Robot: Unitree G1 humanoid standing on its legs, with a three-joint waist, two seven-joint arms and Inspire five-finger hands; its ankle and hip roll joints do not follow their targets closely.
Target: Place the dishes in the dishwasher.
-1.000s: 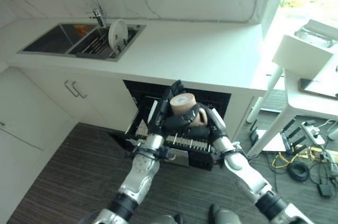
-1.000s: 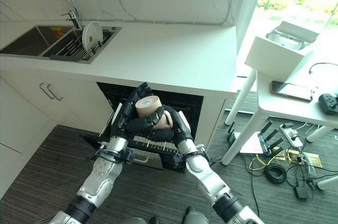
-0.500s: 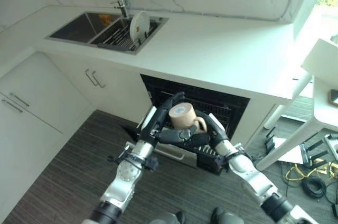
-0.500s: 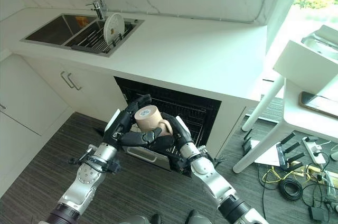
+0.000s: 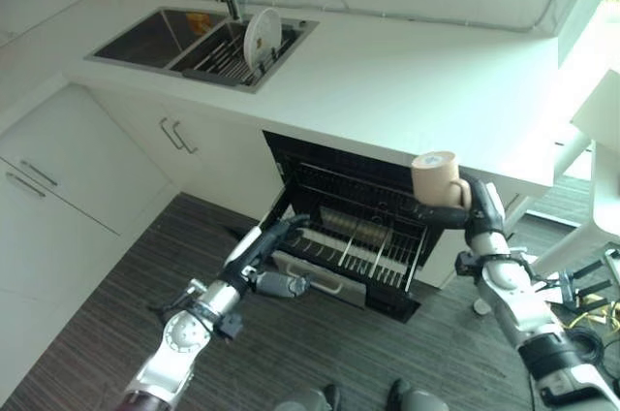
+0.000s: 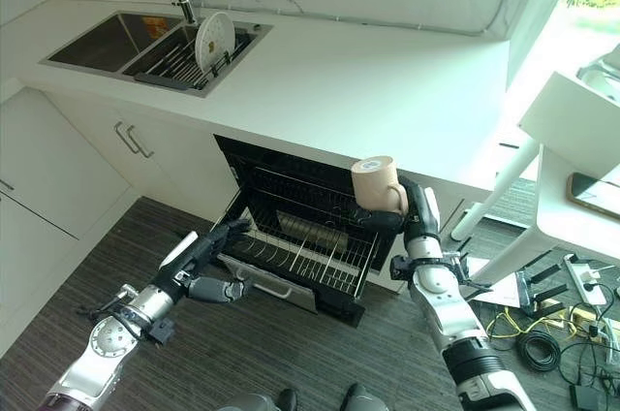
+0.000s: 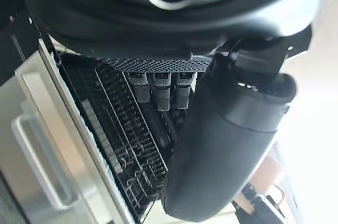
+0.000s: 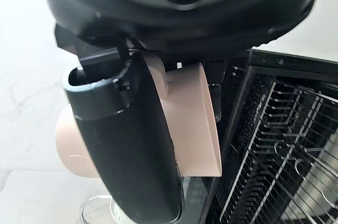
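The right hand (image 6: 412,217) is clutching a beige mug (image 6: 376,183) above the empty dishwasher rack (image 6: 310,251) at centre frame; the left hand (image 6: 199,261), fingers relaxed, is hovering at lower left, and a plate (image 6: 213,39) is waiting in the sink (image 6: 97,38) at upper left.

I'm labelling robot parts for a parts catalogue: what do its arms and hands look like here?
Both arms are silver-grey metal segments joined by black bands at the joints. Each ends in a dark hand: the left hand shows white panels along its back and dark fingers, the right hand a white strip on its back. In the left wrist view, the fingers have grey segments below a perforated grey strip.
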